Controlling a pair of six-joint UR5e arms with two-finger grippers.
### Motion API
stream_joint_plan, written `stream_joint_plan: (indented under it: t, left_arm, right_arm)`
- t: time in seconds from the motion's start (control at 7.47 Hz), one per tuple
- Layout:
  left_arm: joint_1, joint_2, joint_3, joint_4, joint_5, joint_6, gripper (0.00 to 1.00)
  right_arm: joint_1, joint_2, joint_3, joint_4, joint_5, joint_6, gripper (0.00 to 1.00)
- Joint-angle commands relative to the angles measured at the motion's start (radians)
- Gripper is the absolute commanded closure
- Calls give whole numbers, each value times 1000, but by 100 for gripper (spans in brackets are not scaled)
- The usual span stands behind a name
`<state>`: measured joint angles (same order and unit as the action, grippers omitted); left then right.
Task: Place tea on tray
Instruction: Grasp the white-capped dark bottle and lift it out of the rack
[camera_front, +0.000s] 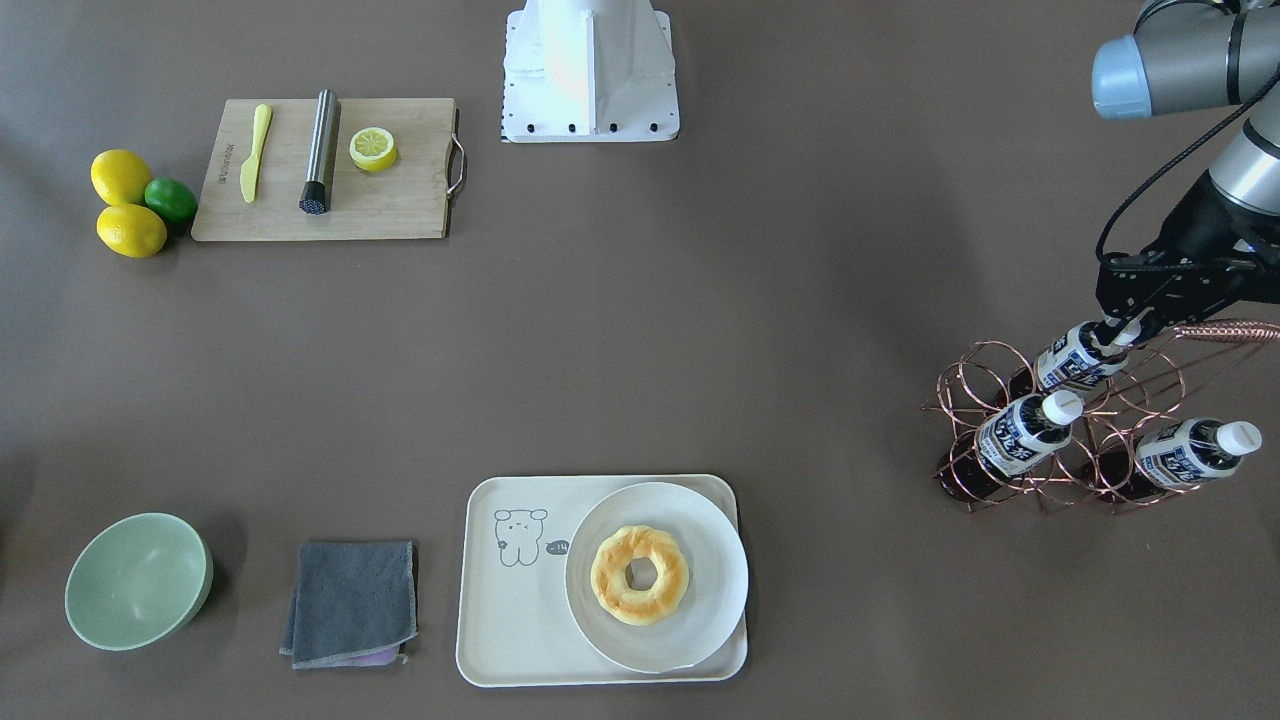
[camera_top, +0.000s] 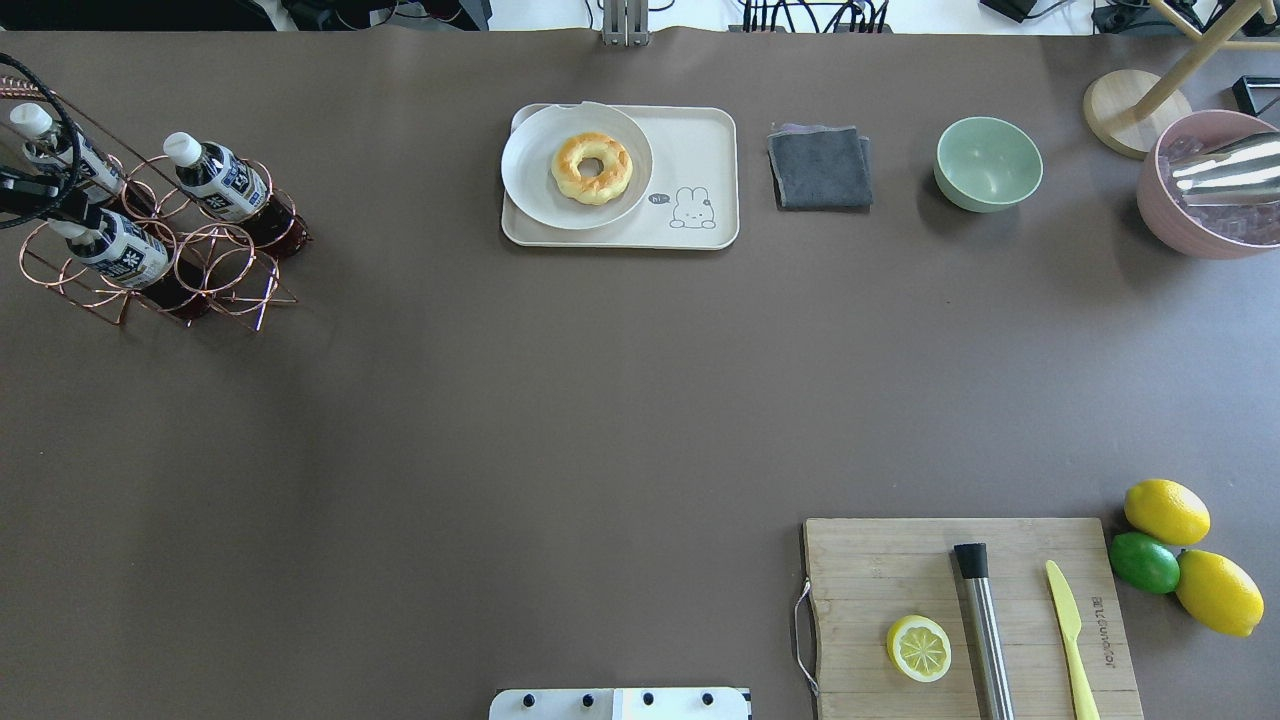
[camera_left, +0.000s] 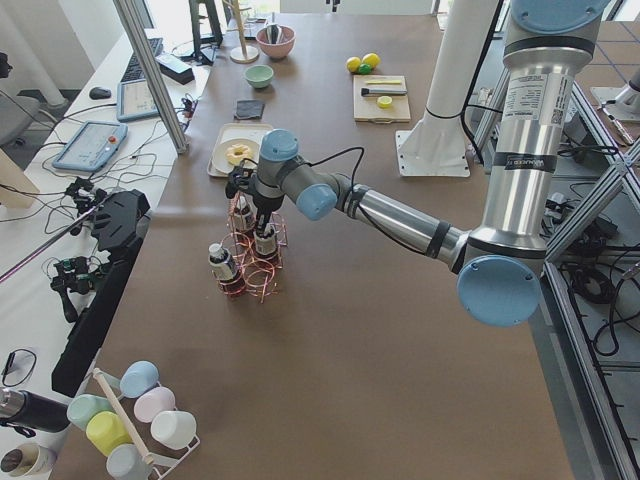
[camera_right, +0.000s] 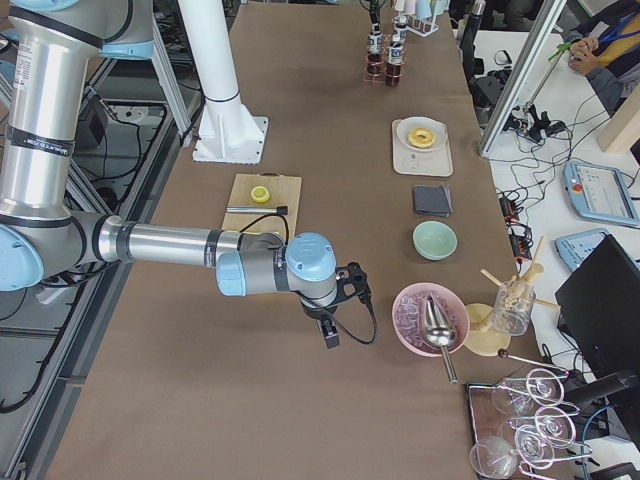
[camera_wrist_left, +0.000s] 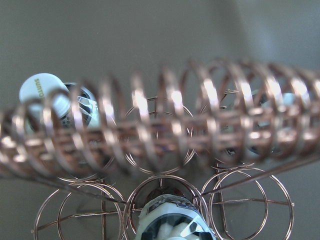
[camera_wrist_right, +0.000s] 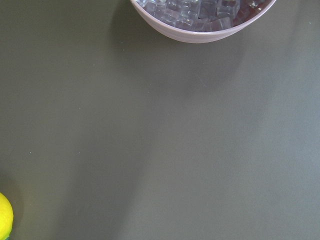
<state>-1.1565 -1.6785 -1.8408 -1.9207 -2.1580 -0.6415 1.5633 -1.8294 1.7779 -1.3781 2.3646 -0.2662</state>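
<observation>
Three tea bottles lie in a copper wire rack (camera_front: 980, 370). My left gripper (camera_front: 1125, 332) is at the white cap of the rack's top tea bottle (camera_front: 1072, 357), fingers either side of the cap; I cannot tell whether they press on it. In the overhead view that gripper (camera_top: 35, 198) is at the left edge, over the same bottle (camera_top: 120, 258). The other two bottles (camera_front: 1020, 432) (camera_front: 1190, 452) lie lower in the rack. The cream tray (camera_front: 510, 620) with the bear drawing sits at the far side. My right gripper (camera_right: 331, 338) hovers over bare table; I cannot tell its state.
A round plate (camera_front: 705, 540) with a doughnut (camera_front: 640, 575) covers the tray's half nearest the rack. A grey cloth (camera_front: 350, 600) and a green bowl (camera_front: 135, 580) lie beside the tray. A cutting board (camera_front: 400, 200) and a pink ice bowl (camera_top: 1160, 215) are on my right.
</observation>
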Motion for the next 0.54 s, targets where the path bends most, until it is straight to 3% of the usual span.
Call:
stream_joint_plan:
  t: [0.0,0.13,0.4]
  left_arm:
    - [-44,-27,-20,37,-60,9,100]
    - [-83,-24,-26,49,-62,49,100]
    - [-182,-56,-82,228,-127,162,100]
  right_arm:
    - [0,1,-2,-1,-1,1,0]
    - [-5,1,-5,-2,-1,1,0]
    - [-17,1,-6,-1,-4,24,0]
